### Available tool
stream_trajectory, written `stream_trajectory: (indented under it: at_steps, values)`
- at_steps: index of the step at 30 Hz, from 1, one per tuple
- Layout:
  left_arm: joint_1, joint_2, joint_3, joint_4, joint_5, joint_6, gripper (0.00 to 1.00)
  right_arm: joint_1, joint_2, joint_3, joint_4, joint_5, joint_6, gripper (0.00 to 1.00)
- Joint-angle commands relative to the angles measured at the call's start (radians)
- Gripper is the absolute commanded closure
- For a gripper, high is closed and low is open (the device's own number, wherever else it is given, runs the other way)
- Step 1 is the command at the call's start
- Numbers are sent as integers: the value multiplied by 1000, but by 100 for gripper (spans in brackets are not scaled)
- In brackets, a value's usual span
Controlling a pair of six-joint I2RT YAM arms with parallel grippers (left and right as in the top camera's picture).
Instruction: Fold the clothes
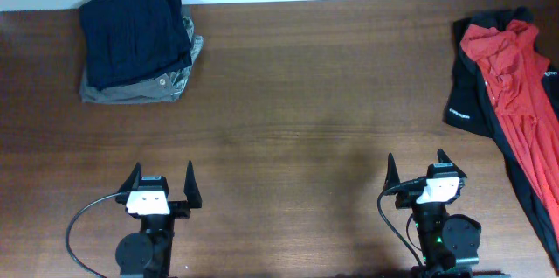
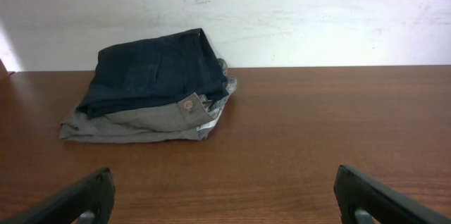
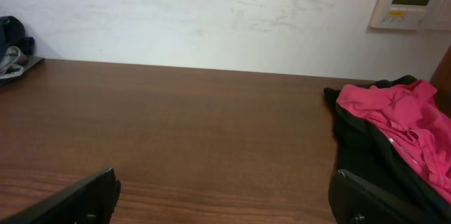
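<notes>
Overhead: my left fingers (image 1: pixel 190 184) and right fingers (image 1: pixel 390 173) stand wide open, empty. Folding not yet begun; next I must fetch the shirt (image 1: pixel 508 61), far right.

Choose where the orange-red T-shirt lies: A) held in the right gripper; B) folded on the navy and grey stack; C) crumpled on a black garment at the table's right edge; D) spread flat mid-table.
C: overhead, the orange-red T-shirt lies crumpled on the black garment at the right edge, far from the folded stack.
</notes>
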Motion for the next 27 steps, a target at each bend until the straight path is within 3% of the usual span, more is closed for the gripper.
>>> stream_trajectory:
  at_steps: [1, 20, 27]
  values:
    - [6, -8, -1, -8, 16, -9, 1, -6, -10, -5, -7, 12, 1, 1]
    - [6, -8, -1, -8, 15, -9, 1, -6, -10, -5, -6, -3, 5, 1]
    - [6, -8, -1, -8, 15, -9, 1, -6, -10, -5, 43, -282, 309, 1]
